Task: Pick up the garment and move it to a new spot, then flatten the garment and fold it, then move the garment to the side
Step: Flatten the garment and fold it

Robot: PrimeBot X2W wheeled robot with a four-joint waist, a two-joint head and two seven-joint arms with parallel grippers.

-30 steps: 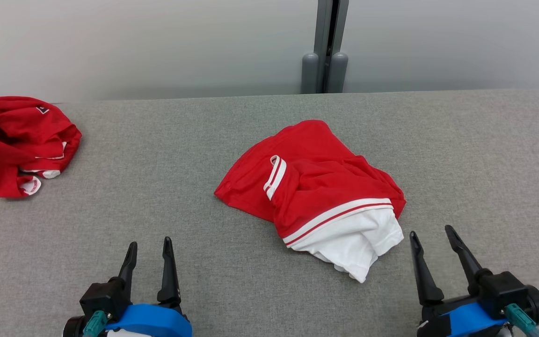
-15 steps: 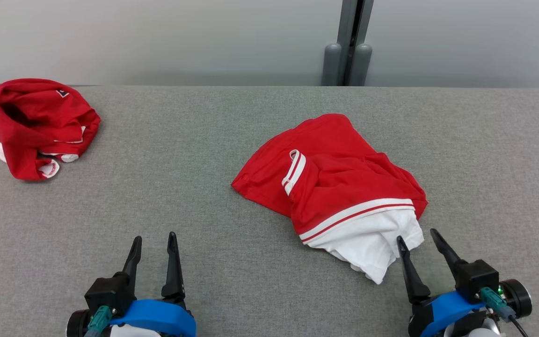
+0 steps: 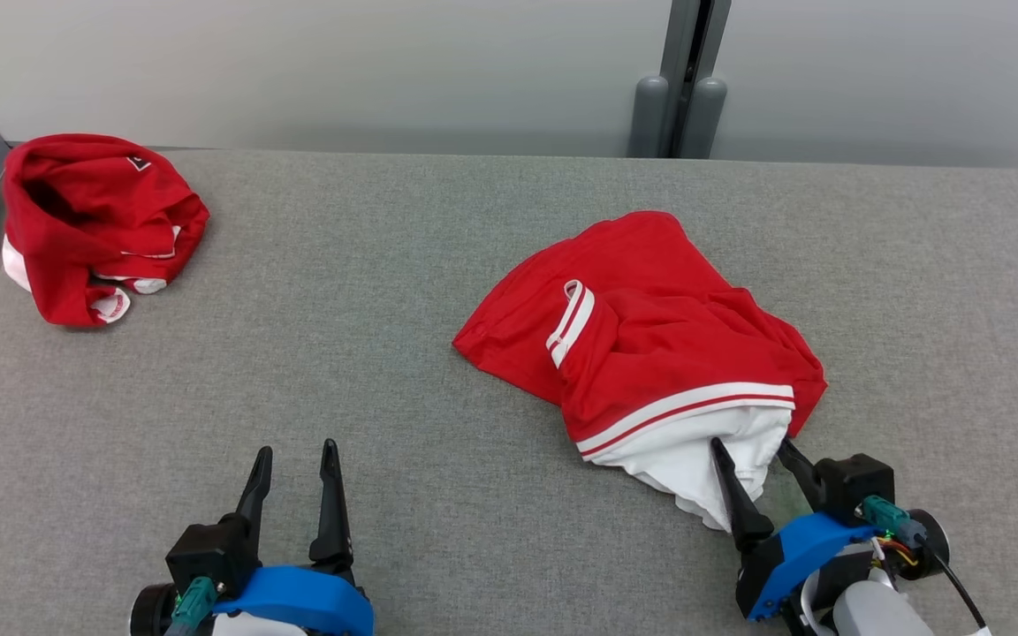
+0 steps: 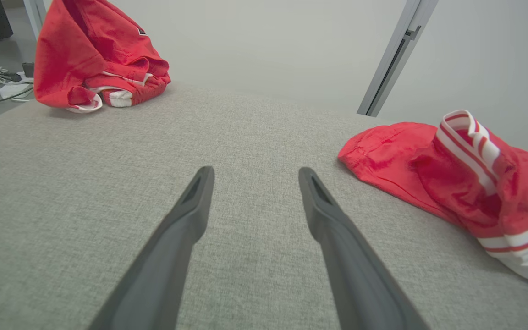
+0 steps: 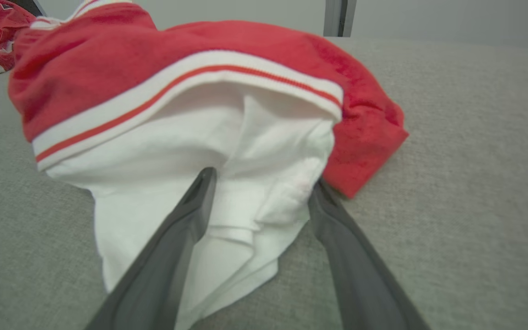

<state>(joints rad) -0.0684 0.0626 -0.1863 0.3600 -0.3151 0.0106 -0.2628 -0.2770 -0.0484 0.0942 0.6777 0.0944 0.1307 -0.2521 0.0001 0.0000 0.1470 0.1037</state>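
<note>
Straddling the white hem of the garment at its 5 o'clock edge: right gripper, fingers spread wide, cloth between them, not pinched. Garment lies crumpled on the grey table, toward 3 o'clock from centre. At 7 o'clock: left gripper, fingers spread, empty, over bare table. Far 10 o'clock corner: second red garment, bunched up.
</note>
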